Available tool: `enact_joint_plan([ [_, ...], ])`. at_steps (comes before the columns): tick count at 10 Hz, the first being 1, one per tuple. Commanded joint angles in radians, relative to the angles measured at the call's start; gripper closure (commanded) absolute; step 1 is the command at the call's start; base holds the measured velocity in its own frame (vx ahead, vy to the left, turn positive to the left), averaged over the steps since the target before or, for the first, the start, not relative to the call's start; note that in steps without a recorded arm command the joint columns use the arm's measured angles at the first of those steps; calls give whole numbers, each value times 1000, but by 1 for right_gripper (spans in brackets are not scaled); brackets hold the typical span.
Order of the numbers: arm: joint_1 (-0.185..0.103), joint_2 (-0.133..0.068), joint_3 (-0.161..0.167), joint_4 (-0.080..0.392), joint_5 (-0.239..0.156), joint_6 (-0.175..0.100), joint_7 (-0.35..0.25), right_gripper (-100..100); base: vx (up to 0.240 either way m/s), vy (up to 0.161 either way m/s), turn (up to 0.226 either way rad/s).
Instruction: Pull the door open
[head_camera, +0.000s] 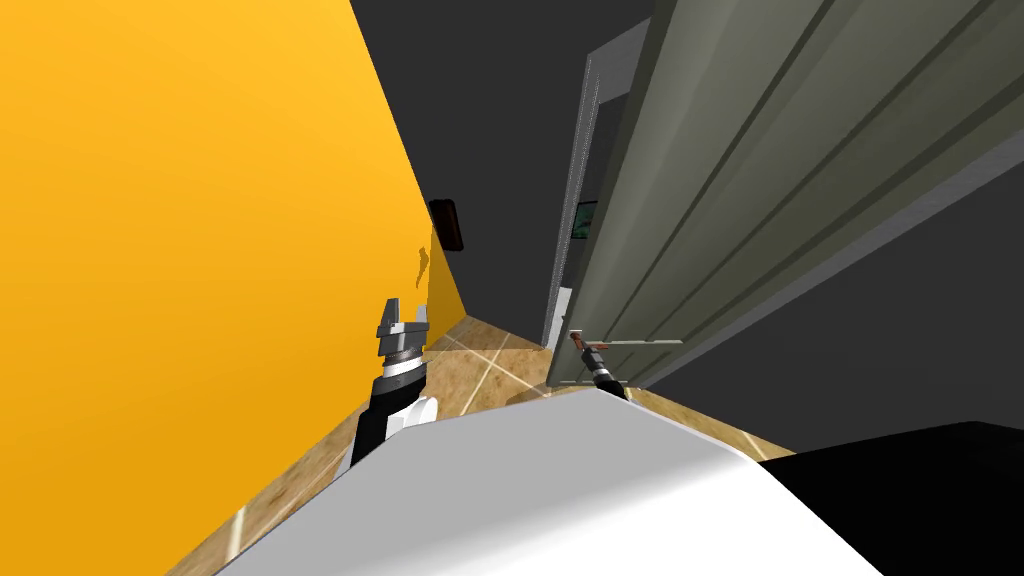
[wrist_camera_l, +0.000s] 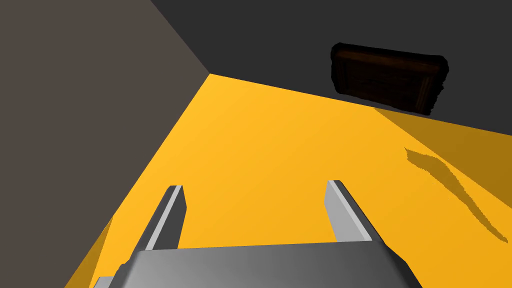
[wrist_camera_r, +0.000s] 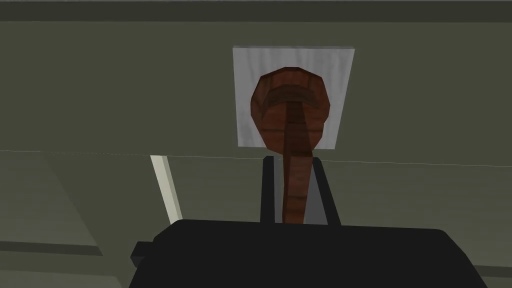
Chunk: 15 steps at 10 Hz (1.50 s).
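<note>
A grey-green panelled door (head_camera: 740, 190) stands to my right, swung partly out from its pale frame (head_camera: 575, 190). Its reddish-brown lever handle (wrist_camera_r: 292, 150) projects from a light grey square plate (wrist_camera_r: 340, 65) on the door face (wrist_camera_r: 100, 90). My right gripper (wrist_camera_r: 295, 192) is shut on the handle's lever, fingers pressing both of its sides. In the head view the right gripper (head_camera: 590, 352) sits at the door's low edge by the handle (head_camera: 580, 341). My left gripper (head_camera: 403, 322) is raised beside the yellow wall, and my left gripper (wrist_camera_l: 255, 197) is open with nothing in it.
A yellow wall (head_camera: 180, 230) runs close along my left. A dark framed picture (head_camera: 447, 224) hangs on the dark grey wall ahead. Tan tiled floor (head_camera: 480, 365) lies between wall and door. A black area (head_camera: 930, 500) shows at the lower right.
</note>
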Motion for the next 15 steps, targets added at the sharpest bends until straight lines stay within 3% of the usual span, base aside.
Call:
enact_joint_plan([
  [1, 12, -15, 15, 7, 7, -30, -20, 100, -235, -68, 148],
  [6, 65, -65, 61, 3, 26, -106, -79, 100, -241, -54, 132],
  [7, 72, -72, 67, 2, 29, -116, -87, 100, -209, -76, 86],
  [8, 68, -63, 67, 3, 29, -106, -80, 100, -93, -26, 24],
  [9, 80, -71, 77, 14, 32, -132, -91, 100, -162, -44, 194],
  [15, 118, -108, 103, 49, 33, -226, -126, 100, -216, -67, 177],
])
